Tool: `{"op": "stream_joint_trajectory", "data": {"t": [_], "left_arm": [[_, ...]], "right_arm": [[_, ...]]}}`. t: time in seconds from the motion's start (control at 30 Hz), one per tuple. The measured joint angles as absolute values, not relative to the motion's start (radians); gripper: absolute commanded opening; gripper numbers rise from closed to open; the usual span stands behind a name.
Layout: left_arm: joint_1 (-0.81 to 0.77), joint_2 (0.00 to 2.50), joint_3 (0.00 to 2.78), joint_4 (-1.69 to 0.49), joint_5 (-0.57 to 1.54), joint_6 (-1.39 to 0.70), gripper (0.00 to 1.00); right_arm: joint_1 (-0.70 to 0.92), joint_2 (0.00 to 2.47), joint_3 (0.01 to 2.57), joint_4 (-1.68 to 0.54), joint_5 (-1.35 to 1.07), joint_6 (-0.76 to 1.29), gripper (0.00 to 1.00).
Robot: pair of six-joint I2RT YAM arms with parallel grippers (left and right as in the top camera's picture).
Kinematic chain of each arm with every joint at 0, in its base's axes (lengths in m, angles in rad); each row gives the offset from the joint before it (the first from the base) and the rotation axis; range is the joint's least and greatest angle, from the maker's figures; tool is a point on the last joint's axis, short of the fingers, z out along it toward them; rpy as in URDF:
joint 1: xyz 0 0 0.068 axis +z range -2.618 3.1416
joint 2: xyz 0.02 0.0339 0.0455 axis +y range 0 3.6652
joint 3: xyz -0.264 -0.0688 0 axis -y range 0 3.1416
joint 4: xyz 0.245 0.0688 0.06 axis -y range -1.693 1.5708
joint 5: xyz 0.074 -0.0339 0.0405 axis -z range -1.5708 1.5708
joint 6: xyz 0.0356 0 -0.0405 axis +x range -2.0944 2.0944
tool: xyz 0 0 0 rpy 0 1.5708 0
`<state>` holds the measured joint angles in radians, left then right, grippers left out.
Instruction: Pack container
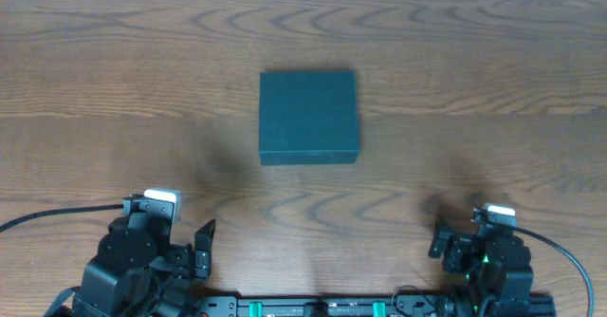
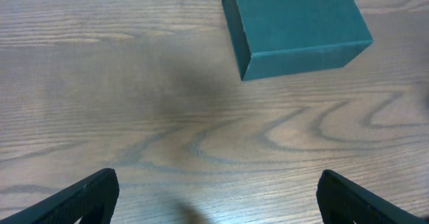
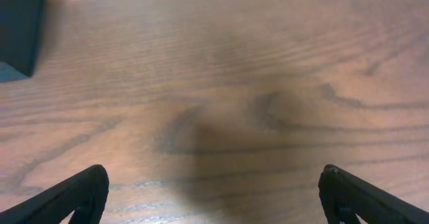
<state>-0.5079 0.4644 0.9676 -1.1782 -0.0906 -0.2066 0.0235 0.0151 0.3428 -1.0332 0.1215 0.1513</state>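
Spanning every view, the brown wood-grain table (image 1: 104, 80) is the largest thing, its dark wavy grain running left to right. On it, about midway across and well apart from both arms on their far side, sits the container (image 1: 308, 116): a dark teal square cardboard box, matte, its top lying flat and shut, its edges nearly square to the table edge. From the left wrist camera the box shows at the upper right, with its top face and two side walls visible; from the right wrist camera only one dark corner of it enters at the upper left. At the near edge the left arm (image 1: 133, 260), raised higher, and the right arm (image 1: 493, 260), folded low, stand on either side of a black base rail (image 1: 313, 307), the box lying ahead of the gap between them. The left gripper (image 2: 214, 187) hovers over bare wood with its two black fingers spread wide toward the frame's lower corners, holding nothing. The right gripper (image 3: 213, 184) is likewise spread wide and empty, a soft shadow on the wood beneath it. A thin black cable (image 1: 47, 215) leaves the left arm toward the left edge, and a second cable (image 1: 560, 245) curves off the right arm
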Motion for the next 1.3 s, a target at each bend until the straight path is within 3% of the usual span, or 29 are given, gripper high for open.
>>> {"op": "stream_joint_trajectory", "data": {"t": [1.03,1.3], "left_arm": [[-0.504,0.458,0.966,-1.176,-0.098,-0.204,0.95],[-0.378,0.233,0.661,-1.029,-0.095,-0.147,0.95]], "right_arm": [[0.023,0.014,0.343,-1.035,0.084,0.101,0.99],[0.023,0.012,0.343,-1.035,0.081,0.101,0.99]]}}
